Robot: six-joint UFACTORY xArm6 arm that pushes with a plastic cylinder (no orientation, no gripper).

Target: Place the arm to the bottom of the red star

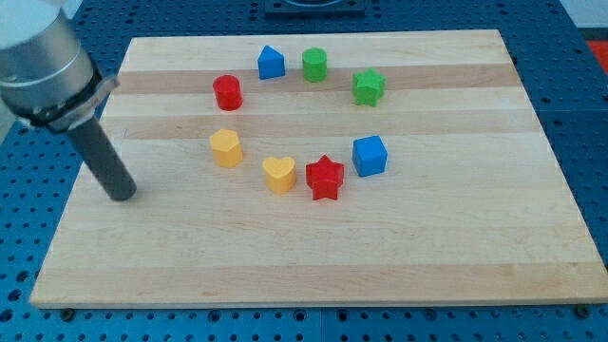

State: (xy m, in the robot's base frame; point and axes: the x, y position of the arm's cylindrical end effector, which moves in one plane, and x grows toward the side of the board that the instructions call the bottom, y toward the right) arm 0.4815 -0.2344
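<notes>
On a wooden board (456, 256), my tip (122, 195), a bare rod end with nothing to spread or pinch, rests well to the view's left of the red star (325, 178), touching no block. Around the star: a yellow heart (279, 174) just left, a blue cube (370, 155) upper right, a yellow hexagonal block (226, 148) farther left, and a red cylinder (228, 92), blue house-shaped block (272, 63), green cylinder (314, 65) and green star (369, 86) above.

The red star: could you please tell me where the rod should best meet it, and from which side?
No grip: my tip should stop just below the red star, coming along the bare board, since the yellow heart and blue cube flank it.
</notes>
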